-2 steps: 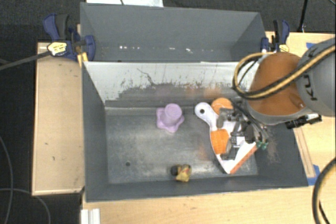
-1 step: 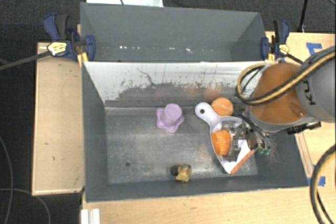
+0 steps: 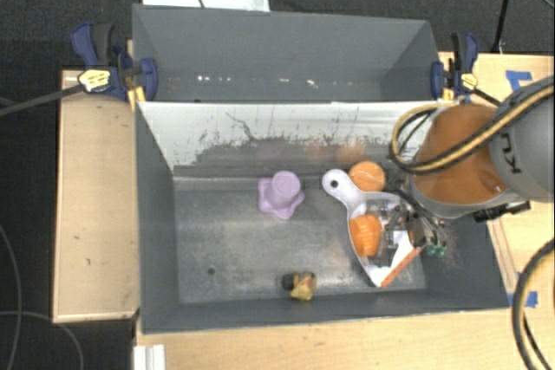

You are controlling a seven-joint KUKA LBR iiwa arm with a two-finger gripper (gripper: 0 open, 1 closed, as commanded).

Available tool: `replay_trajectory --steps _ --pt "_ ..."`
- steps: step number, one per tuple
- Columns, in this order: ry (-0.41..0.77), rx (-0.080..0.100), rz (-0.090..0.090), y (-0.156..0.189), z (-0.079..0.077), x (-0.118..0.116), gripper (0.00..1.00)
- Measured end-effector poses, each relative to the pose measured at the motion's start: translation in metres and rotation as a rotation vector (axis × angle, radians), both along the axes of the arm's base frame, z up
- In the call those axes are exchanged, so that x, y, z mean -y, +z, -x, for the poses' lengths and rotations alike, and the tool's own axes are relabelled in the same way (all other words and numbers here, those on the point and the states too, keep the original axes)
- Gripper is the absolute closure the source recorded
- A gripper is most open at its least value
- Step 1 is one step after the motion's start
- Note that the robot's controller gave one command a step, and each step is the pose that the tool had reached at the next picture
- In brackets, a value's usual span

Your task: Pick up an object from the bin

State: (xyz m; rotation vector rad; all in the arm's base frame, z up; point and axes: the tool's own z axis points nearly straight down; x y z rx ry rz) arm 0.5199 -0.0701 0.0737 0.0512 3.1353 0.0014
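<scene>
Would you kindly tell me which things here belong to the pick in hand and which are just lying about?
Likely in the job: gripper, at right; white scoop under it; orange ball on that scoop, beside the gripper.
Lying about: purple piece, middle; second orange ball, by the scoop's far end; yellow-brown bit, near front.

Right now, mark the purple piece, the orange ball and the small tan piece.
purple piece [image 3: 280, 193], camera view, middle of its top.
orange ball [image 3: 368, 177], camera view, centre of its rounded face.
small tan piece [image 3: 300, 284], camera view, middle of its body.
</scene>
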Motion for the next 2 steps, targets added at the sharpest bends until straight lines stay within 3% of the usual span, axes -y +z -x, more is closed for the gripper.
replay_trajectory --steps 1,2 --pt "0.001 0.000 0.002 0.1521 0.0028 0.0117 1.00" --pt "0.001 -0.003 0.001 0.1512 0.0034 0.0116 1.00"
